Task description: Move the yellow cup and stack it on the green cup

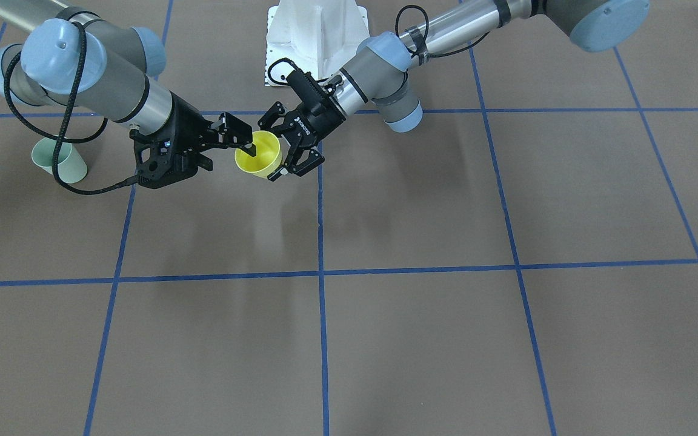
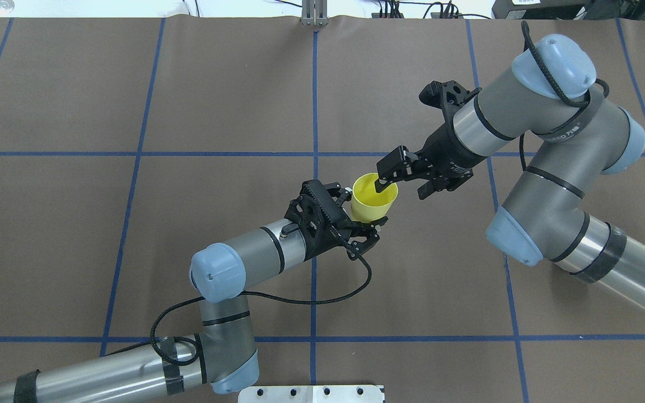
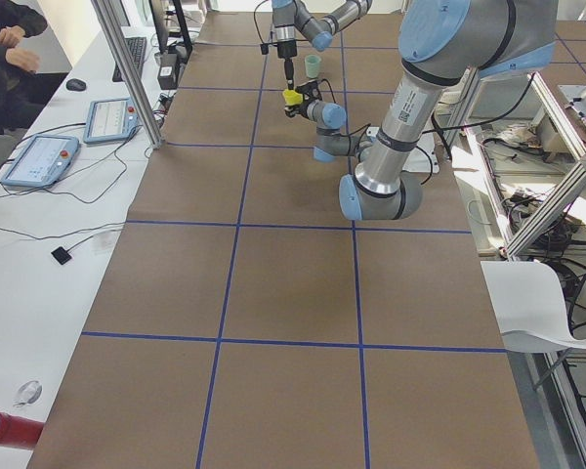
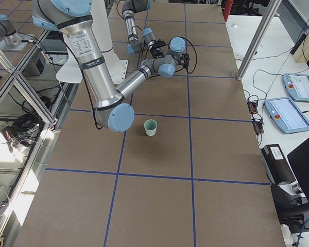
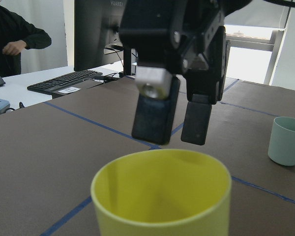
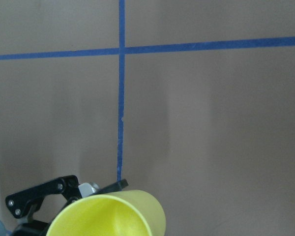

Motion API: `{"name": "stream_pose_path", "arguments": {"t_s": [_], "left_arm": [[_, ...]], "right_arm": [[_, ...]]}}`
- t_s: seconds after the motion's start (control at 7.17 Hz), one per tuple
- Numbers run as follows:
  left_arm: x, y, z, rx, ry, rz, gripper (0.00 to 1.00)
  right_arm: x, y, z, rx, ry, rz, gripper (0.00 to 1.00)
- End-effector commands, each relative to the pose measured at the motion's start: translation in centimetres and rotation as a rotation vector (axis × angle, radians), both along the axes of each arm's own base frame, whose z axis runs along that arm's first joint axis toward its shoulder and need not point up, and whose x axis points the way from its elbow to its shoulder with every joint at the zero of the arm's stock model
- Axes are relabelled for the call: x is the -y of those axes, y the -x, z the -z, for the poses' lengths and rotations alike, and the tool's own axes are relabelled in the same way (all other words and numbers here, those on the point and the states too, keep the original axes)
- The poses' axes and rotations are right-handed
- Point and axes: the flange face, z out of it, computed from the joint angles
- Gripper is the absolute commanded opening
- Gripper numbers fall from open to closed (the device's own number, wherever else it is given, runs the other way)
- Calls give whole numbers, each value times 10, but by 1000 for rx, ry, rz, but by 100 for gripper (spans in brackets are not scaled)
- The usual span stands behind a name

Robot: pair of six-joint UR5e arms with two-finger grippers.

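The yellow cup (image 2: 378, 204) is off the tabletop (image 1: 422, 339), mouth up with its long axis near upright, and the left hand (image 2: 364, 209) is clenched around its lower body. In the overhead view the cup lies at about 2 o'clock from that hand.

The right hand (image 2: 401, 188) comes in from about 2 o'clock of the cup and is released, its jaws apart. One finger hangs over the open mouth and the other is outside the rim, so the cup wall lies between them. In the left wrist view the fingers (image 5: 155, 115) hang just above the far rim. I cannot tell whether either touches it.

The green cup (image 1: 72, 166) stands upright on the tabletop, well apart from the handover. In the front-facing view it is at about 9 o'clock from the yellow cup, on the right arm's side. The right hand is therefore the nearer carrier, and the coming move turns on it pinching the rim wall before the left hand lets go.

There is open room:
- Bare brown surface surrounds the green cup, which sits far from any tabletop edge.
- The right arm's own elbow and cable pass close over it.

The carry probably needs height first, then a straight descent.
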Motion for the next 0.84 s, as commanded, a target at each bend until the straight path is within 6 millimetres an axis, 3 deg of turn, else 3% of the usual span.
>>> {"name": "stream_pose_path", "arguments": {"t_s": [0.0, 0.7], "left_arm": [[-3, -5, -4, 9, 2, -6, 27], [-17, -12, -4, 11, -1, -26, 28]], "right_arm": [[-9, 8, -2, 1, -10, 25, 98], [-10, 12, -9, -16, -13, 22, 91]]}}
